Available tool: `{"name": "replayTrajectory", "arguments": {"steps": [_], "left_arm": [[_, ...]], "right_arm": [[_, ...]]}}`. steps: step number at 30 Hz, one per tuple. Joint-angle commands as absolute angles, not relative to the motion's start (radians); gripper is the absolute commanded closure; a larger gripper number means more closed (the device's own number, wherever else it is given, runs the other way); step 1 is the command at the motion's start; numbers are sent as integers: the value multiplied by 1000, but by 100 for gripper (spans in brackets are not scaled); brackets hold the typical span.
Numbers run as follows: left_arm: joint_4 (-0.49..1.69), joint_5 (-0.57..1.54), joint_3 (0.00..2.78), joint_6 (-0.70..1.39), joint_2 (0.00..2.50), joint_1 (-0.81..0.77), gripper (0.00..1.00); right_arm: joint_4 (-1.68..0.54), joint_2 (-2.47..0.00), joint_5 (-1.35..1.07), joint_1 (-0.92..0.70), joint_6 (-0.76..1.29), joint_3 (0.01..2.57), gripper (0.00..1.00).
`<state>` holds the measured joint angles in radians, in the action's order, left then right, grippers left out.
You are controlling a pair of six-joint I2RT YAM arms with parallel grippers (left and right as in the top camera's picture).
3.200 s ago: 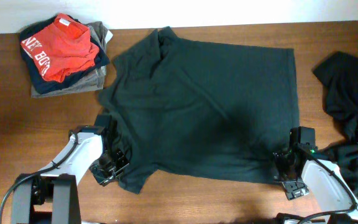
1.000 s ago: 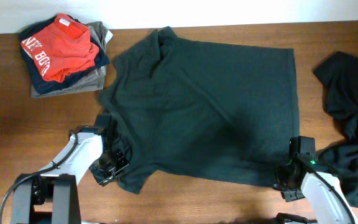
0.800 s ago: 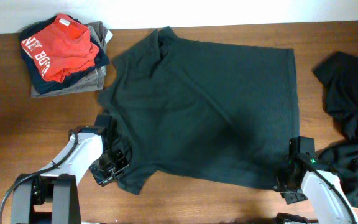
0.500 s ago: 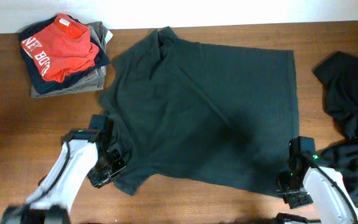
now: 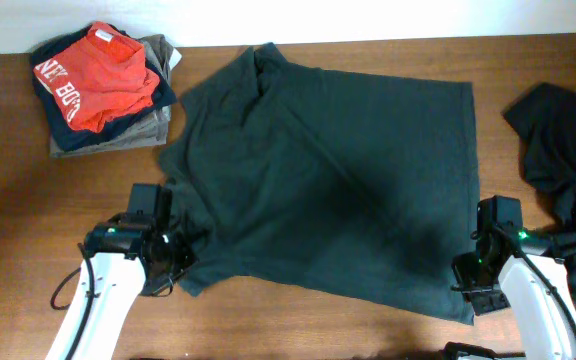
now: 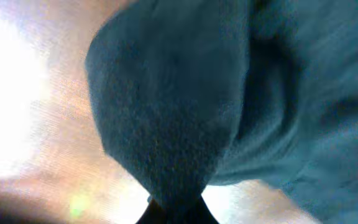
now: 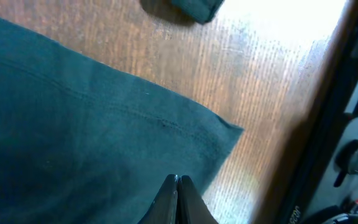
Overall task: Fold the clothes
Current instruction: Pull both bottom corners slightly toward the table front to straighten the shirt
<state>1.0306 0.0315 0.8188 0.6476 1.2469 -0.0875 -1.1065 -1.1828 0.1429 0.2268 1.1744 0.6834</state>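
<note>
On the desk (image 5: pixel 28 230) we see the dark T-shirt (image 5: pixel 338 170) spread flat across the middle, a crumpled black garment heap (image 5: pixel 558 150) at the right edge and a folded stack (image 5: pixel 103 90) topped in red at the far left corner. Our left pincer (image 6: pixel 174 208) is clenched on the shirt's near sleeve, our right pincer (image 7: pixel 178 182) closed above its near hem corner.

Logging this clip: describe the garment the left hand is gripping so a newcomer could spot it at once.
On the wooden table, look mid-table, between the folded stack at the far left and the crumpled black heap at the right. The dark grey-green T-shirt lies there, its near left corner pinched by the left hand. It alone is spread flat and shows no print.
</note>
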Motion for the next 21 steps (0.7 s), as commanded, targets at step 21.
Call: {"name": "replayTrajectory", "arguments": {"steps": [21], "left_arm": [[925, 11, 859, 635, 1231, -89, 99]], "right_arm": [[-1137, -1098, 226, 231, 1183, 723, 73]]}}
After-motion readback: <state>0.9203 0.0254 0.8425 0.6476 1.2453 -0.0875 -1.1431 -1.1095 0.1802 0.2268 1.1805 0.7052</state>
